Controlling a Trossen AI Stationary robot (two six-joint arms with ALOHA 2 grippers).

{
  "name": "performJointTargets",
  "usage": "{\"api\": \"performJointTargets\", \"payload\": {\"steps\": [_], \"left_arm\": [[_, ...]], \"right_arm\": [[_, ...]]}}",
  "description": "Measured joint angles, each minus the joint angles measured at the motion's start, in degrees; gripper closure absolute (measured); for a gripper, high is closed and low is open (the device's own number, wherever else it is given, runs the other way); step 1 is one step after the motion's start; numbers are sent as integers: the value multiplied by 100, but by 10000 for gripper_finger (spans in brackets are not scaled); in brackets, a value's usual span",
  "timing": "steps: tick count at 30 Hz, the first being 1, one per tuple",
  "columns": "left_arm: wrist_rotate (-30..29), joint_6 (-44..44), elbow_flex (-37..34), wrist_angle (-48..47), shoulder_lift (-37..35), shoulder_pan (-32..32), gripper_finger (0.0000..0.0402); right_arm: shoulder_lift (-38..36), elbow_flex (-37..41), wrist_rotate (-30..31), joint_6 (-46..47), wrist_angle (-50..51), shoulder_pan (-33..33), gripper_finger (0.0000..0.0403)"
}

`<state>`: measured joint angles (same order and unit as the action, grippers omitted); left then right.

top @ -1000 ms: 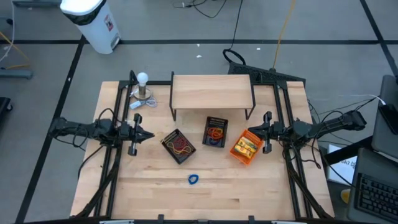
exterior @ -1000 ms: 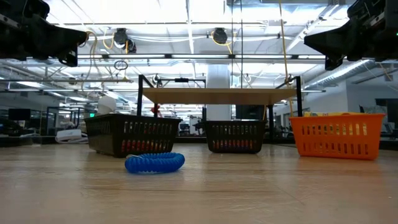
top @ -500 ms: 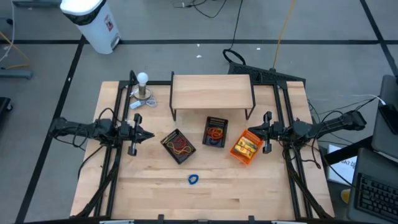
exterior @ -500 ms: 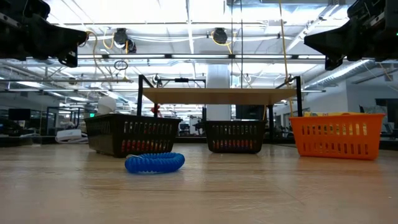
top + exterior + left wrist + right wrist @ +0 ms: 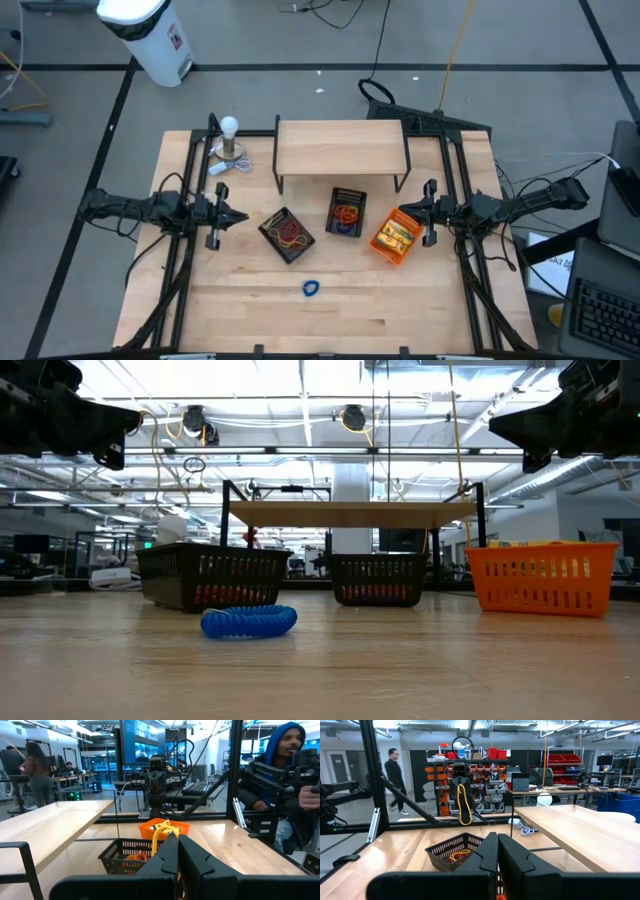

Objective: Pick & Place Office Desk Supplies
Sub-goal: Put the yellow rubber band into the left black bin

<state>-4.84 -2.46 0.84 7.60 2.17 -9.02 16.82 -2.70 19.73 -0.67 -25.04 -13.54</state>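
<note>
A single blue coiled band (image 5: pixel 311 289) lies alone on the bare wood near the front edge of the table (image 5: pixel 420 310), well apart from everything else. Farther back sit three trays in a loose row: a black mesh tray (image 5: pixel 287 235) on the left with red and orange bands inside, a second black tray (image 5: pixel 347 212) in the middle holding more orange loops, and an orange tray (image 5: pixel 396 236) on the right with yellow packets in it. Behind them stands a low wooden shelf (image 5: pixel 340 146).

The left gripper (image 5: pixel 237 217) hangs above the table's left side, clenched on a yellow band. The right gripper (image 5: pixel 408 209), equally clenched but empty, hovers just beside the orange tray.

The risk I see is the blue band itself: it is thin and springy, so closed or badly aimed fingers could skid it across the wood or flick it away. A low right arm could also nudge the orange tray.
</note>
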Motion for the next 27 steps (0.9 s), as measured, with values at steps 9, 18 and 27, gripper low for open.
{"api": "performJointTargets", "payload": {"steps": [9,18,27], "left_arm": [[-695,302,783,-127,250,-5,401],[-728,450,3042,-1865,2040,-11,401],[-262,785,4258,-3074,4429,-252,401]], "right_arm": [[0,0,0,118,-17,-2,403],[52,1,1,151,-43,0,403],[128,0,165,250,-33,-2,403]]}}
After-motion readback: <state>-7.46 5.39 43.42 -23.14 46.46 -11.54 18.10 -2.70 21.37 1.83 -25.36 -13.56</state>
